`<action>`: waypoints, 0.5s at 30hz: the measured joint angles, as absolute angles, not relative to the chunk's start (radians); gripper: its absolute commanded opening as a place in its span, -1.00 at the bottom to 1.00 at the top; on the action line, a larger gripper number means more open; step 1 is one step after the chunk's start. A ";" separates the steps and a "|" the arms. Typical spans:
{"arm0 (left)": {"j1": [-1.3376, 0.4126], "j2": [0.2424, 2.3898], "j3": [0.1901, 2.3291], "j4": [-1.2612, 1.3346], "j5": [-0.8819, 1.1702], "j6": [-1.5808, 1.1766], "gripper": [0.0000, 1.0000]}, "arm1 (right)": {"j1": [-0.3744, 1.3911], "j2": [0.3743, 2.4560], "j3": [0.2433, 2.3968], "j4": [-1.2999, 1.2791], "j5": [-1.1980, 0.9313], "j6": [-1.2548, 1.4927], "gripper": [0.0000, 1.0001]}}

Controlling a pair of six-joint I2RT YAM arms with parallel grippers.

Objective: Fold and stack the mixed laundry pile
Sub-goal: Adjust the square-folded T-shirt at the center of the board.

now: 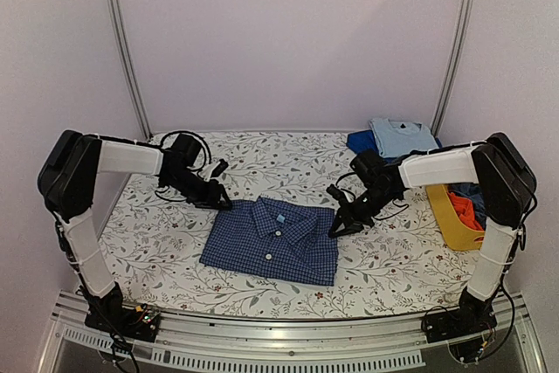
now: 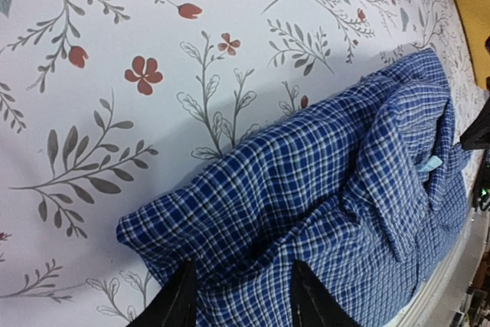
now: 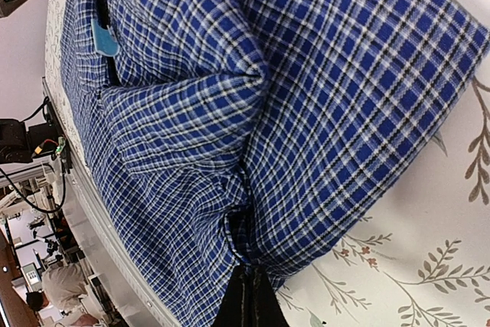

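From above, pale lilac walls (image 1: 288, 32) and two metal uprights (image 1: 122, 41) enclose a table (image 1: 157, 259) covered in white cloth printed with grey sprigs. The blue check shirt (image 1: 271, 240) lies folded at its centre, with the left gripper (image 1: 223, 201) at its far left corner and the right gripper (image 1: 339, 226) at its right edge. A yellow basket (image 1: 447, 216) holding orange and navy garments (image 1: 467, 207) stands at the table's right side, and a folded light blue top (image 1: 402, 135) lies behind it. The left wrist view shows jaws parted over the shirt's edge, with red flowers among the printed leaves. The right wrist view shows jaws closed, pinching the shirt's puckered edge.
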State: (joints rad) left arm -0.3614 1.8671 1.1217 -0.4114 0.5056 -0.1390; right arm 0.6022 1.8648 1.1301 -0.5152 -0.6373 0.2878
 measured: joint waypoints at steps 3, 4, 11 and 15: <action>-0.366 1.867 1.127 -0.411 0.510 -0.130 -0.48 | 0.602 1.865 1.130 -0.514 -0.637 0.288 -1.00; -0.368 1.867 1.127 -0.411 0.514 -0.129 -0.52 | 0.602 1.865 1.130 -0.514 -0.637 0.288 -1.00; -0.373 1.867 1.127 -0.416 0.516 -0.131 -0.07 | 0.602 1.864 1.130 -0.504 -0.637 0.289 -1.00; -0.373 1.867 1.127 -0.423 0.483 -0.135 -0.06 | 0.602 1.864 1.129 -0.501 -0.637 0.289 -1.00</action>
State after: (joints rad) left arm -0.3725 1.8671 1.1267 -0.4229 0.4831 -0.1352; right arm 0.6022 1.8645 1.1290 -0.5007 -0.6373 0.2893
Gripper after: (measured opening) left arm 0.468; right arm 0.009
